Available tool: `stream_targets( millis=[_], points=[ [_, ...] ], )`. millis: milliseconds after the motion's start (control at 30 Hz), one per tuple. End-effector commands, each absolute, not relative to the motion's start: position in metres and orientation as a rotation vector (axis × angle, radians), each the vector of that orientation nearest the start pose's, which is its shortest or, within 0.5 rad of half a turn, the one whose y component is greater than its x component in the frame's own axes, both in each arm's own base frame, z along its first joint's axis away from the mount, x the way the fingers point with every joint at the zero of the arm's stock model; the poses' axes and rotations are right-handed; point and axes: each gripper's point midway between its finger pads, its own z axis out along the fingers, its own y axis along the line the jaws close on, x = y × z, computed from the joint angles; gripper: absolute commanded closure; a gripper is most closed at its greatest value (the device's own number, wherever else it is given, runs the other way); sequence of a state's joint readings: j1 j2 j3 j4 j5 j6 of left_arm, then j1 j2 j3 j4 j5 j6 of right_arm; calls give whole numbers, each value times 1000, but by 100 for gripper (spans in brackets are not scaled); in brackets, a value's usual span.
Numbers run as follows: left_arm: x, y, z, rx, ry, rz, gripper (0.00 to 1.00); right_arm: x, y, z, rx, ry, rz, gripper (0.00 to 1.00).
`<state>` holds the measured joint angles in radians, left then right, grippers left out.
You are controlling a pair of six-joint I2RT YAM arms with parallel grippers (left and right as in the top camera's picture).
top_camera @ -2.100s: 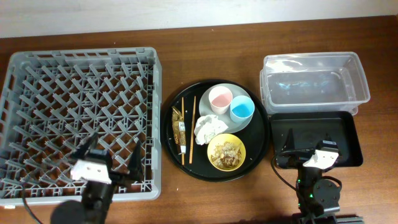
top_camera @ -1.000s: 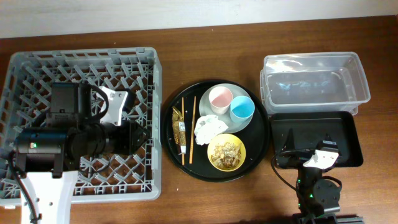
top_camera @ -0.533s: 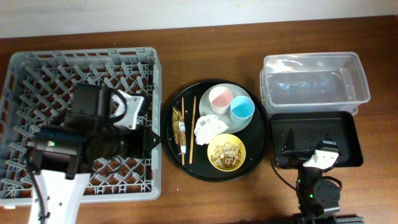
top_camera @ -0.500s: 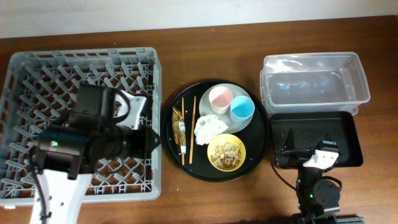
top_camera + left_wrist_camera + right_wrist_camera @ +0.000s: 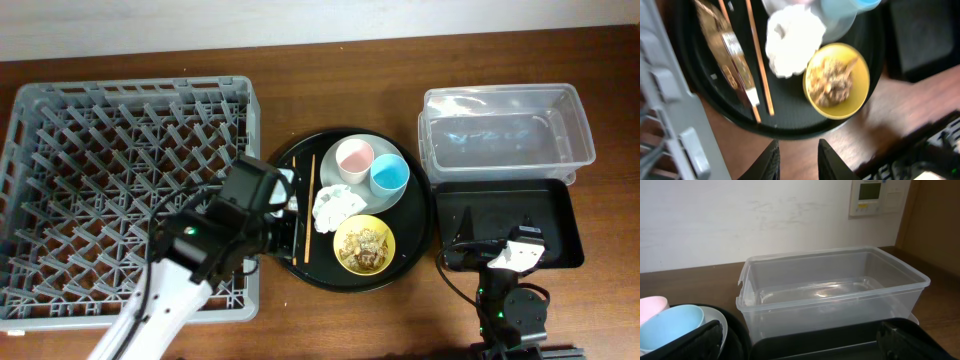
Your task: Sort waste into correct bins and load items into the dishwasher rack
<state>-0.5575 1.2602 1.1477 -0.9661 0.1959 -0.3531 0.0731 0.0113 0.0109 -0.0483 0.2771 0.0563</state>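
Since half a second ago the left arm has swung off the dishwasher rack and now lies across the left rim of the round black tray. Everything on that tray sits where it did, and the right pincer has not shifted.

The left pincer hangs over the tray's left rim, fingers apart, holding nothing. The right pincer, fingers also apart, sits over the shallow black tray, right of the round tray, beside the clear tub.

On the round tray:
- The yellow bowl of food scraps is at near right.
- The tissue is at the centre.
- The pink cup and blue cup stand on the plate at the far side.

Overhead, the arm covers the wrappers and part of the chopsticks at the tray's left. The left wrist view is blurred and cuts off the cups.
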Motion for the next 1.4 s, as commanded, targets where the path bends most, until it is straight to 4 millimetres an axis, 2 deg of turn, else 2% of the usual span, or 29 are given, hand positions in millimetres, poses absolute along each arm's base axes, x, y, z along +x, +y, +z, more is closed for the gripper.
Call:
stream_targets(
  millis=[0,133,333,500,633,667,700,733,767,1367],
  points=[
    [230,-196,155,382,2799,-496,73,242,-31,162,220,1609,-128,1],
    [228,-202,138,412,2844,-474,65,242,-31,162,220,1609,-128,1],
    [242,-212,123,411,2846,-472,65,242,-31,162,220,1609,-128,1],
    [268,-212,124,379,2757,-394,57,242,-31,162,220,1609,-128,1],
    [282,-222,133,329,2689,-445,52,242,-31,162,220,1609,-128,1],
    [284,-223,134,328,2678,-452,48,242,-31,162,220,1609,-128,1],
    [286,-224,135,327,2670,-455,35,242,-31,162,220,1609,-128,1],
    [287,-225,136,327,2665,-458,7,242,-31,162,220,1609,-128,1],
    [287,-225,135,327,2665,-458,1,242,-31,162,220,1609,-128,1],
    [286,-225,135,328,2666,-457,1,242,-31,162,220,1609,-128,1]
  ],
)
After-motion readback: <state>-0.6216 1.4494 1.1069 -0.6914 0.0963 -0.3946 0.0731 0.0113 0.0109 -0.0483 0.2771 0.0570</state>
